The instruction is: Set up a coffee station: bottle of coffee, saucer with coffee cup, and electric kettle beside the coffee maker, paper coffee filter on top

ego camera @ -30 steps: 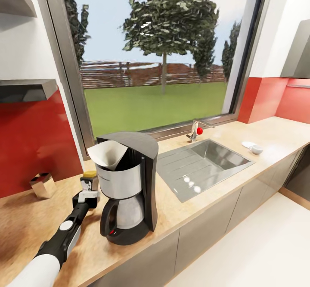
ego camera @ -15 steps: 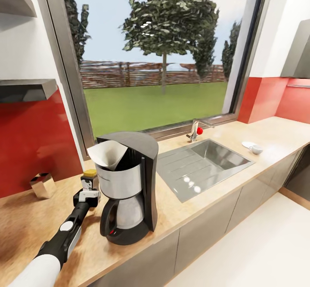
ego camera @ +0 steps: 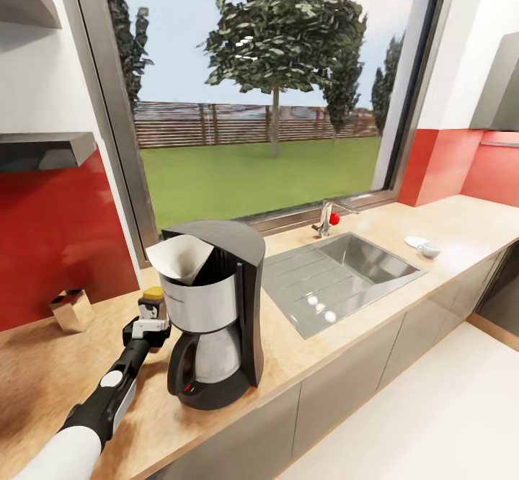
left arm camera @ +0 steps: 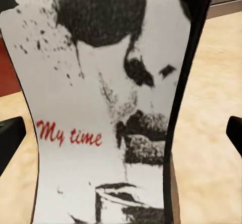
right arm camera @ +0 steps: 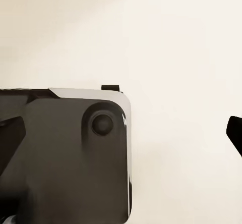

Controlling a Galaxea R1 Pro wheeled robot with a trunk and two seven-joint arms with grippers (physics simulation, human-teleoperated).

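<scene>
One step is in hand: the left gripper [ego camera: 150, 312] stands spread around the coffee bottle [ego camera: 151, 298] between its fingers, on the tabletop [ego camera: 43, 372] beside the coffee maker [ego camera: 213, 314], so retreating seems next.

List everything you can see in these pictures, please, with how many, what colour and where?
coffee maker: one, black and steel, on the countertop near its front edge
paper filter: one, white, on top of the coffee maker
bottle of coffee: one, yellow cap, white printed label, beside the coffee maker
metal box: one, shiny, by the red wall
sink: one, steel, set in the countertop
tap: one, steel with a red knob, behind the sink
cup: one, white, far along the countertop
saucer: one, white, beside the cup
countertop: one, light wood
left gripper: one, black, around the bottle
</scene>
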